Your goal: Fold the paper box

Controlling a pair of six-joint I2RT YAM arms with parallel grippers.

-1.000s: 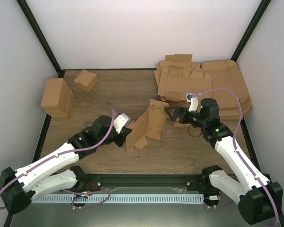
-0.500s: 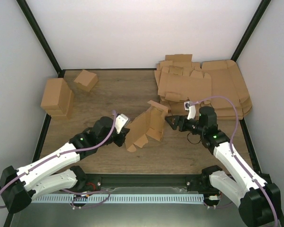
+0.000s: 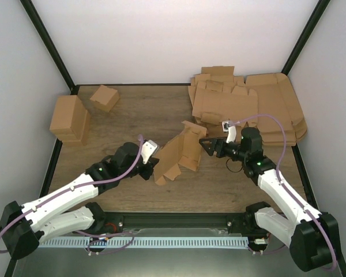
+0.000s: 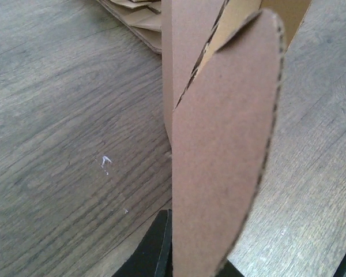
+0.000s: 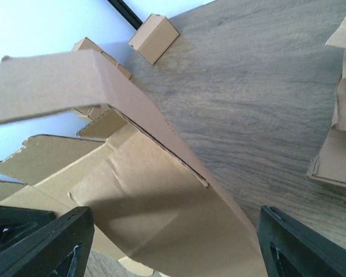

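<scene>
While your left end effector (image 3: 152, 166) is clenched on a rounded flap at the near-left edge of the paper box (image 3: 181, 151), treat that grip as your anchor and do not let it twist. Your right end effector (image 3: 207, 144) is released. Its fingers (image 5: 40, 242) are spread wide, with the box's right-hand wall between and ahead of them; I cannot tell whether a pad already touches the cardboard. The box stands tilted and half raised near the middle of the bench (image 3: 132, 115), with its panels partly up and its flaps loose. To do this step well, I judge you should bring the right jaws squarely over the wall's edge and close only once the crease sits inside them. Then fold along that crease against the left hold rather than dragging the whole piece. An uneven pull could tear the flap or slip it out of the left grip. The half-formed box shows nothing inside. At the far left stand a tall closed box (image 3: 70, 118) and a small closed box (image 3: 104, 97), their contents hidden. A pile of flat sheets (image 3: 242, 107) lies at the far right.
</scene>
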